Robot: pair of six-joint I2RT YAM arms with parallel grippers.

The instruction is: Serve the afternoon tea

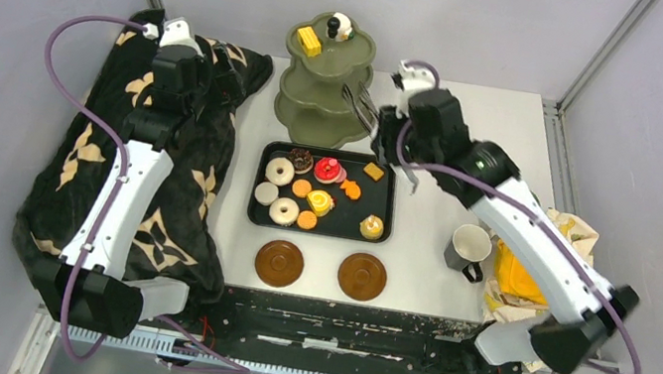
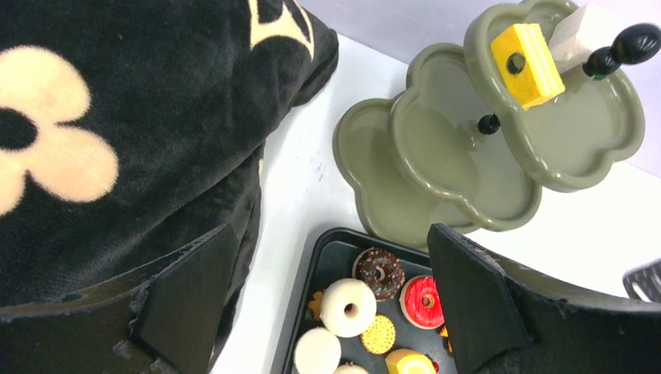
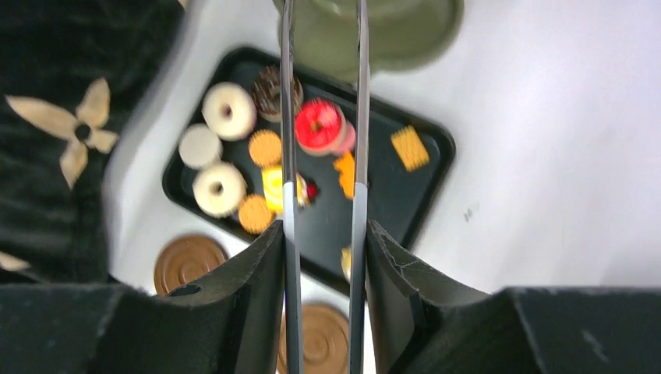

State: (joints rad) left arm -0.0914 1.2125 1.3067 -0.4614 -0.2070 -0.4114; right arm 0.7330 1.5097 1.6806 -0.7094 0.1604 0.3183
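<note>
Two saucers (image 1: 279, 263) sit nearest, at six o'clock from the tray (image 1: 342, 221) of pastries (image 1: 284, 211); stand (image 1: 323, 85) at twelve, mug (image 1: 468, 249) at four. Right claw (image 3: 323, 249) pinches tongs (image 3: 288, 117), partly closed, by the stand. Left claw (image 2: 327, 257) gapes empty over a black cloth (image 2: 117, 117).

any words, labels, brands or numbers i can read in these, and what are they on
No readable text in any view.
Black cloth: only beige flower shapes, no letters.
Yellow bag, far right: any print too small to tell.
Dark mark on the table: blurred, unreadable.
Mug: plain on the side shown.
</note>
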